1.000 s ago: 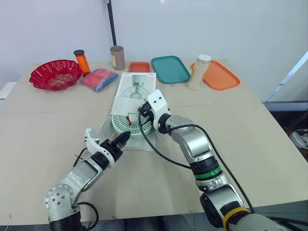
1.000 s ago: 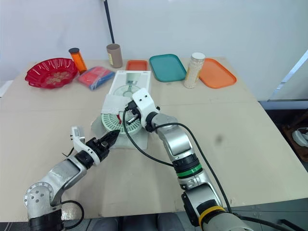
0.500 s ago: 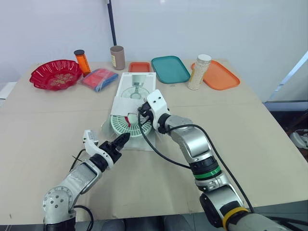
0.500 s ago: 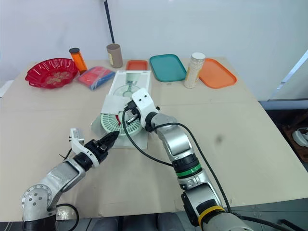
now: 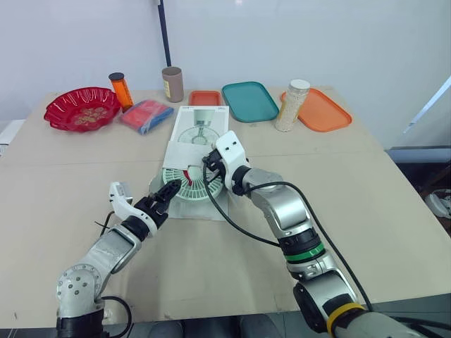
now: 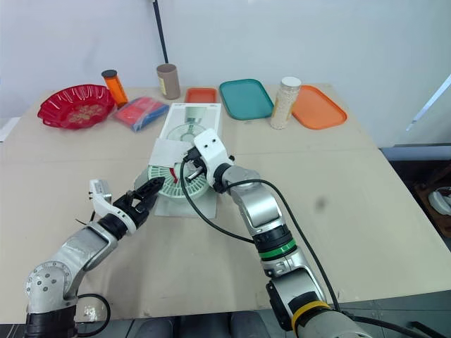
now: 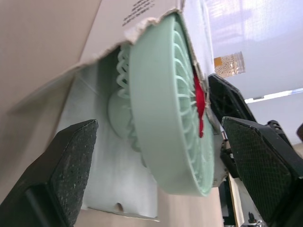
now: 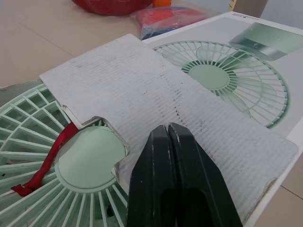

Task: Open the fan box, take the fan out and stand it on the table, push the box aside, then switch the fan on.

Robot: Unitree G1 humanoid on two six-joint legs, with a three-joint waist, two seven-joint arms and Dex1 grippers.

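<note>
The fan lies just ahead between the left gripper's wide-spread fingers; the right gripper, fingers pressed together, is poised over the box flap.

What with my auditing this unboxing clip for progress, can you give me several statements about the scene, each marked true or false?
1. The fan lies partly inside the fan box. True.
2. The left gripper is shut. False: it is open, with one finger on each side of the fan's rim.
3. The right gripper is shut, at the torn cardboard flap that covers part of the fan. True.
4. The red bowl sits on the robot's far right. False: it sits on the far left, beyond the box.
</note>
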